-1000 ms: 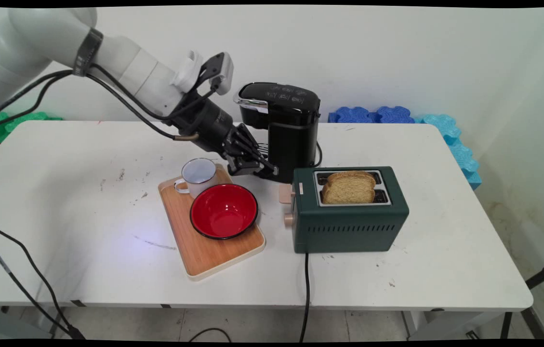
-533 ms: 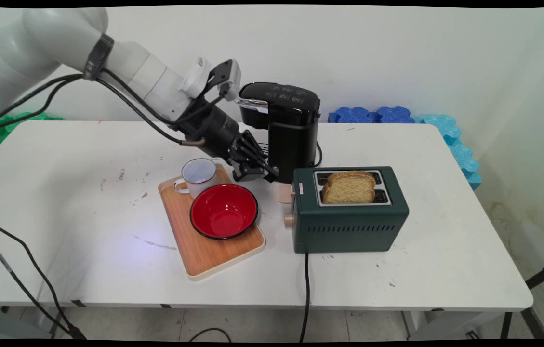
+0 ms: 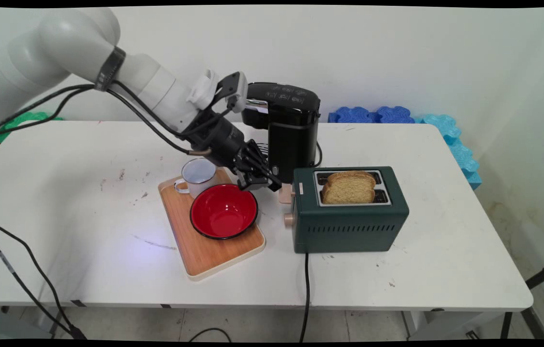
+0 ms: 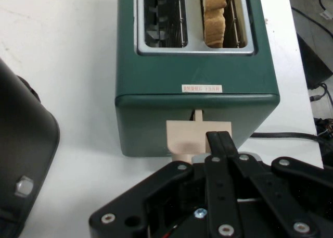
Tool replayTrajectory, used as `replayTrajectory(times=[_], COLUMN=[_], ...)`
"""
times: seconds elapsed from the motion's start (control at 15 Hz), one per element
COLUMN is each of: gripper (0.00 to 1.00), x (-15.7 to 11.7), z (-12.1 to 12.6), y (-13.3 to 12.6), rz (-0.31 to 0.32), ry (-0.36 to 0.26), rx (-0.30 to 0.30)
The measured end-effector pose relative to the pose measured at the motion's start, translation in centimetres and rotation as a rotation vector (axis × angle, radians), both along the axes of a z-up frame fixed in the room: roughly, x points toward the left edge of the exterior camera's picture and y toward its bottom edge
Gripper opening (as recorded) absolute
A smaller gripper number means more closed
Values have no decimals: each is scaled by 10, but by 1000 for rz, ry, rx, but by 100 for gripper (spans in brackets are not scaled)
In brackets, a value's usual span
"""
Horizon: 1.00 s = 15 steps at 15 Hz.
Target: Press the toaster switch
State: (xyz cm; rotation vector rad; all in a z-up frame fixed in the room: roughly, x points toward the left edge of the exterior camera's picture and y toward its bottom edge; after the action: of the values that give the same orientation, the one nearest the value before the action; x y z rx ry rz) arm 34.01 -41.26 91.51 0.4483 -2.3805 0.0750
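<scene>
Leftmost on the desk [image 3: 59,202], a mug [image 3: 198,175] and red bowl [image 3: 224,210] share a board [image 3: 204,250]; right of them the gripper [image 3: 272,184], fingers pressed together and empty, nears the toaster's [image 3: 349,224] stiff-looking beige lever [image 4: 197,136], probably best pushed from above.
</scene>
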Motion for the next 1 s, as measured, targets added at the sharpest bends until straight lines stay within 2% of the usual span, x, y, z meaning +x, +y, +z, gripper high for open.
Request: replayTrajectory(times=[1.0], gripper=[0], x=[-14], z=[-26], y=[-10], rz=[1], ry=[-3], rx=[-15])
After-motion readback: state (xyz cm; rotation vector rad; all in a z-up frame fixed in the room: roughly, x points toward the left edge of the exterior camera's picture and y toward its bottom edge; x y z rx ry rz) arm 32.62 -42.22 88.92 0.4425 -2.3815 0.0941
